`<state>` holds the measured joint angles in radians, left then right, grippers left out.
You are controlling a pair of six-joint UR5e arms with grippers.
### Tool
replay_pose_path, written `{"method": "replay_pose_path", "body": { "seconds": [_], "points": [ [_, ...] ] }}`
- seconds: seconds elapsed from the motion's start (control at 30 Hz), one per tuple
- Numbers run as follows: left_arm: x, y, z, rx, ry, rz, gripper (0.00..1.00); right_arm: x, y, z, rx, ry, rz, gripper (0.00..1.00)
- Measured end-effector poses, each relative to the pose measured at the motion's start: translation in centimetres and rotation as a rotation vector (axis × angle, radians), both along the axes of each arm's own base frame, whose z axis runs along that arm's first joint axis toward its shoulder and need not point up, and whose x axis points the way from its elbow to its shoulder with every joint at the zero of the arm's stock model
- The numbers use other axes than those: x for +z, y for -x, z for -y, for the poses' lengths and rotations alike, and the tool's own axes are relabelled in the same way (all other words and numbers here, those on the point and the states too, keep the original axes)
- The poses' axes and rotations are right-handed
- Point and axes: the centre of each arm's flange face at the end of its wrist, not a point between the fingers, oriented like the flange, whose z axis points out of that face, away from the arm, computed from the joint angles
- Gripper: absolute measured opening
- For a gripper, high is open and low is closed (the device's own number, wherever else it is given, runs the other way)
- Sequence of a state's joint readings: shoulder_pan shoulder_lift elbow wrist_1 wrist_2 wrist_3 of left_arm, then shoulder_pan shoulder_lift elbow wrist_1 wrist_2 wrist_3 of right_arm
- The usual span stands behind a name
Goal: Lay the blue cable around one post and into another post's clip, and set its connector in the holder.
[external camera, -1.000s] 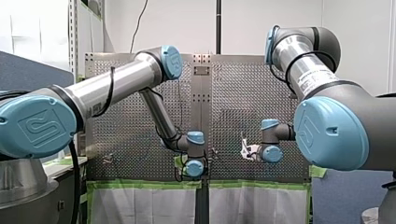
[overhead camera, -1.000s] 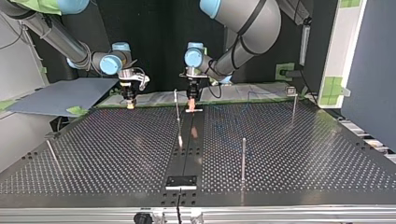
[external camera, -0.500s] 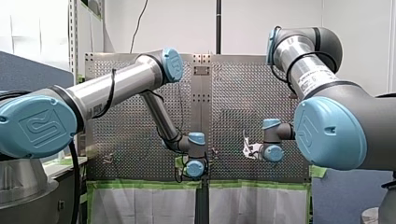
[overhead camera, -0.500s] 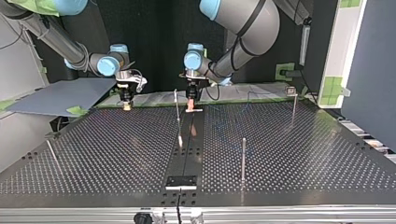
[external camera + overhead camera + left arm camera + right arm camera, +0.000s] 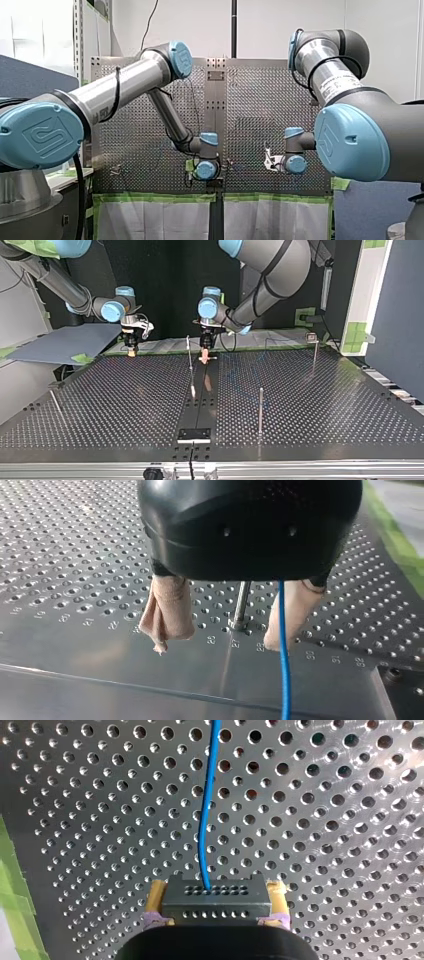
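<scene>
In the left wrist view my left gripper stands open, beige pads well apart. The blue cable runs down between them, close against one pad. A thin metal post rises from the plate just ahead of the gap. In the right wrist view my right gripper is shut on the black connector with its yellow pads, and the blue cable leads away from it over the perforated plate. In the top view my left gripper hangs at the far middle and my right gripper at the far left.
Several posts stand on the plate in the top view: one near the middle, one nearer the camera, one with a clip at the far right, a leaning one at the left. A black holder sits at the near edge.
My left gripper's pads have opened from around the cable and its wrist has risen a little. My right gripper, still holding the connector, has drifted towards the top view's left.
</scene>
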<state>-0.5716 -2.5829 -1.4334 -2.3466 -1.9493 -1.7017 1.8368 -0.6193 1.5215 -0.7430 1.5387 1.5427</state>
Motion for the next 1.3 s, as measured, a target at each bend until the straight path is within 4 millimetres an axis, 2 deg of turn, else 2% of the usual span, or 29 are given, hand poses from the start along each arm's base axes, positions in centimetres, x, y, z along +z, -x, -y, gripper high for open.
{"method": "replay_pose_path", "body": {
  "seconds": [0.37,0.57,0.83,1.03,1.3],
  "points": [
    [2.5,3.9,-0.9,-0.016,-0.13,-0.067,1.0,-0.2,0.1,-0.2,0.001,-0.019,0.003,0.0],
    [1.6,6.4,-1.8,0.008,-0.209,-0.127,1.0,-0.2,0.1,-0.3,0.0,-0.026,0.004,0.0],
    [1.5,8.0,-2.1,0.035,-0.321,-0.168,1.0,-0.2,0.0,-0.3,0.002,-0.031,0.005,0.0],
    [2.8,10.1,-1.3,-0.023,-0.353,-0.192,1.0,-0.3,0.1,-0.5,0.002,-0.04,0.002,0.0],
    [5.8,12.3,-0.4,-0.113,-0.342,-0.222,1.0,-0.3,0.1,-0.5,0.002,-0.042,0.001,0.0]
  ]
}}
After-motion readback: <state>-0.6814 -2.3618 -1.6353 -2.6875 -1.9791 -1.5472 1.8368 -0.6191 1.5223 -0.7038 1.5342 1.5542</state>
